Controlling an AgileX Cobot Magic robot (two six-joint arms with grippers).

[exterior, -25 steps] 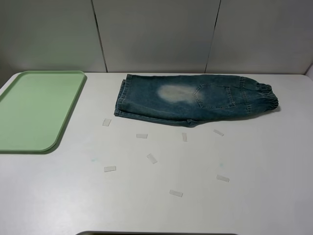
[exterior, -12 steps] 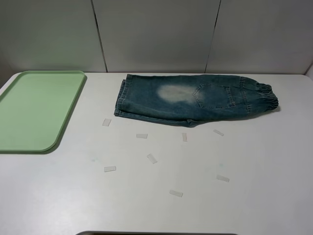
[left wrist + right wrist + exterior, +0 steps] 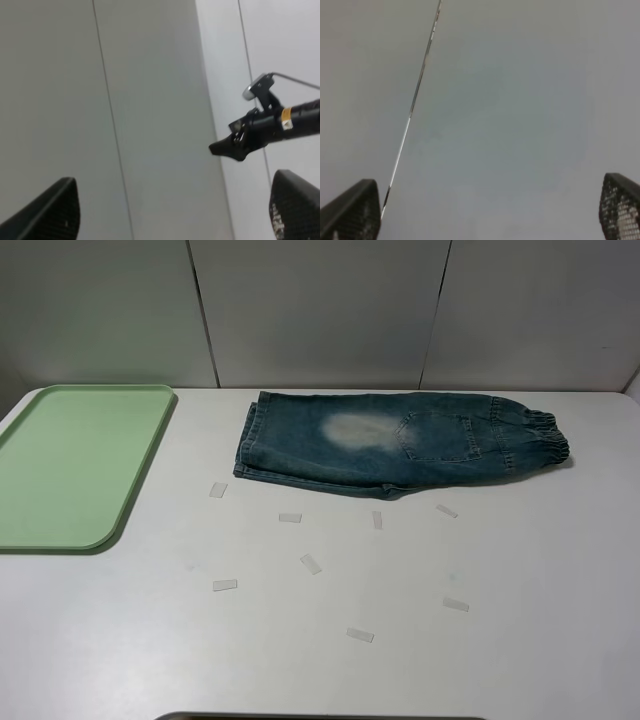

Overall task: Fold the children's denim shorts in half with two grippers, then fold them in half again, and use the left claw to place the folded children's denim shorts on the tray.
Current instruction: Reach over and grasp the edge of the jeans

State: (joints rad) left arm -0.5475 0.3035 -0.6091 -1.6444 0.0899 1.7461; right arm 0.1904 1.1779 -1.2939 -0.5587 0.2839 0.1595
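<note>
The children's denim shorts (image 3: 400,443) lie flat near the table's far edge, a little right of centre, elastic waistband to the right, leg hem to the left, a pale faded patch in the middle. The pale green tray (image 3: 130,495) rests at the far left of the table with nothing on it. Neither arm shows in the exterior high view. In the left wrist view my left gripper (image 3: 175,210) points at the wall, its fingertips (image 3: 47,212) wide apart and holding nothing. My right gripper (image 3: 487,210) likewise faces the wall, open, fingertips (image 3: 620,207) at the picture's corners.
Several small pale tape strips (image 3: 311,563) lie scattered on the white table in front of the shorts. My black right arm shows against the grey panelled wall in the left wrist view.
</note>
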